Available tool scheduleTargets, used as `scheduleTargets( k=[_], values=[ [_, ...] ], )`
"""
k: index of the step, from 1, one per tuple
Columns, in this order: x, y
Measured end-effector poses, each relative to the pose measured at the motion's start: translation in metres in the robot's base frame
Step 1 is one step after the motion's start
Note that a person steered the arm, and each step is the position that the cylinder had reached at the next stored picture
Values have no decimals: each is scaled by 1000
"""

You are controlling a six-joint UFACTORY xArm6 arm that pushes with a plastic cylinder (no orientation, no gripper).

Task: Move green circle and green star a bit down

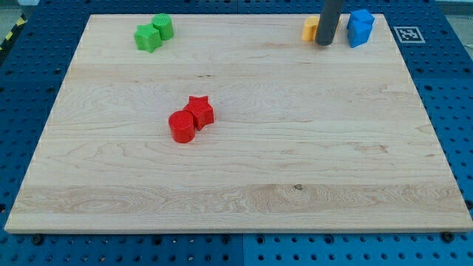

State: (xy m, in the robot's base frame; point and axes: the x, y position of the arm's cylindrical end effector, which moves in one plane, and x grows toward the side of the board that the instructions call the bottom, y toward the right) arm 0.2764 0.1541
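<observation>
A green star (147, 37) and a green circle (163, 26) sit touching each other near the top left corner of the wooden board (236, 170). My tip (324, 43) stands at the view's top right, far to the right of both green blocks. It is right next to an orange block (310, 29), which it partly hides, and just left of a blue block (360, 27).
A red circle (181, 127) and a red star (199, 111) sit touching left of the board's middle. The board lies on a blue pegboard table (443, 89). A black and white marker (407, 33) is off the board's top right corner.
</observation>
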Motion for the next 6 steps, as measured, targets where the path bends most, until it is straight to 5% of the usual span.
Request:
scheduleTargets(
  k=[3, 6],
  values=[
    [92, -87],
    [96, -89]
  ],
)
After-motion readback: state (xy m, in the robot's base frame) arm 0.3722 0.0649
